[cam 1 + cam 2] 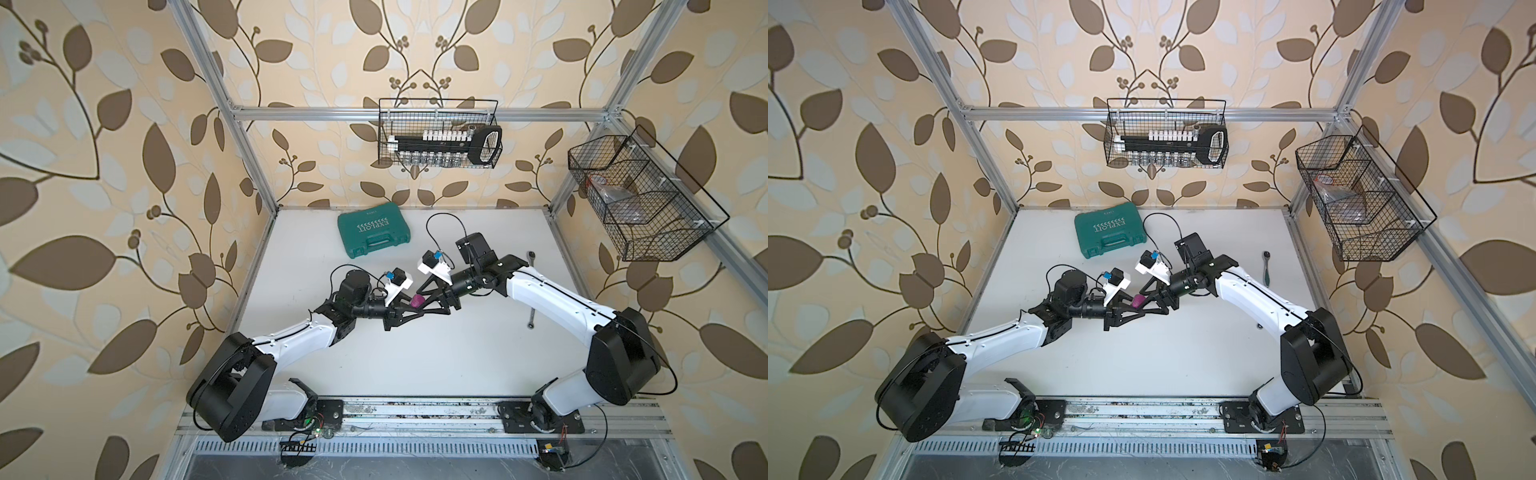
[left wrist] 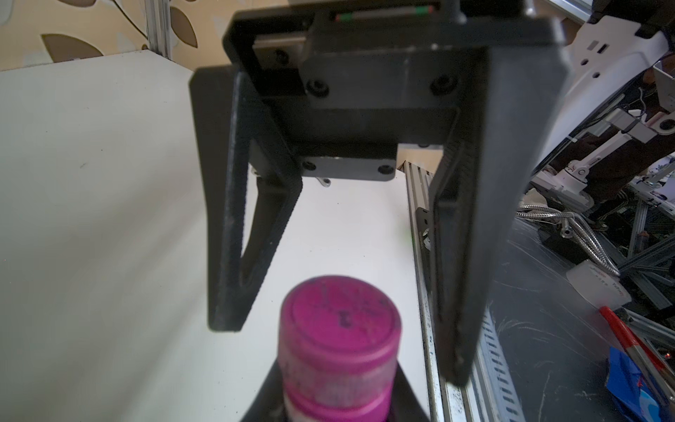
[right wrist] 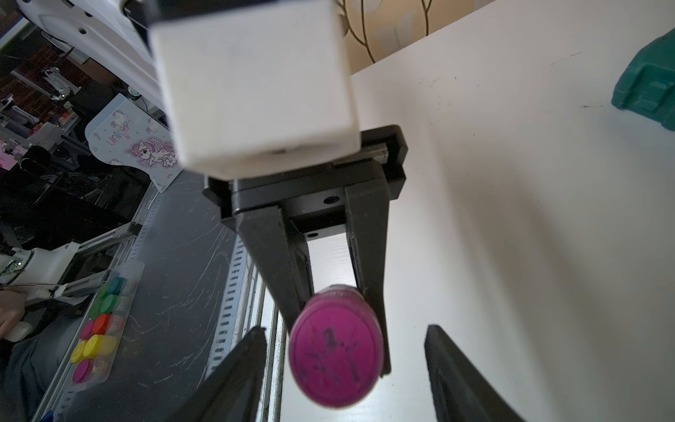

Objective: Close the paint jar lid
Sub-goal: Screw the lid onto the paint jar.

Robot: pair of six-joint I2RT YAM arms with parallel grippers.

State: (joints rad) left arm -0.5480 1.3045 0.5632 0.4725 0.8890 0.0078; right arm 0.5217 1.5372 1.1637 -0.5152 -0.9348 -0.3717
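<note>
Left claw [image 1: 409, 306]: clenching the paint jar [image 1: 417, 300] above the counter [image 1: 415, 361].
Right claw [image 3: 345, 343]: hanging released, straddling the lid [image 3: 336, 361] without touching.
Jar axis: running along the gripping fingers, lid end facing the opposite claw.

the green tool case [image 1: 373, 233] [image 1: 1109, 236] bears "exploit" in white letters on its lid, beside a row of chevrons, upside down in both top views. well apart from the case, off the table, a white panel [image 3: 128, 142] reads "unicorn" in pink.
</note>
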